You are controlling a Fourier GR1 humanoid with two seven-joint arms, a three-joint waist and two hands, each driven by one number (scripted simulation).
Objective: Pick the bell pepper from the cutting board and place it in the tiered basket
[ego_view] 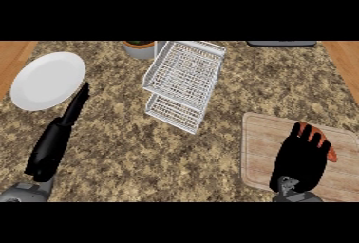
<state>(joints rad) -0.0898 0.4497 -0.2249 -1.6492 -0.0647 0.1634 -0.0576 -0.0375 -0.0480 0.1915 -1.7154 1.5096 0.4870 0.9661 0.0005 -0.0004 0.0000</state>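
On the wooden cutting board at the right lies the orange-red bell pepper, mostly hidden under my right hand. The hand's fingers lie over the pepper and curl onto it; only the pepper's top and right side show. The white wire tiered basket stands at the counter's middle back, with its lower tier reaching toward me. At the left, my left hand rests with straight fingers pointing up and away, holding nothing.
A white plate sits at the back left. A potted plant stands behind the basket's left corner. A dark object lies at the back right edge. Granite counter separates board and basket.
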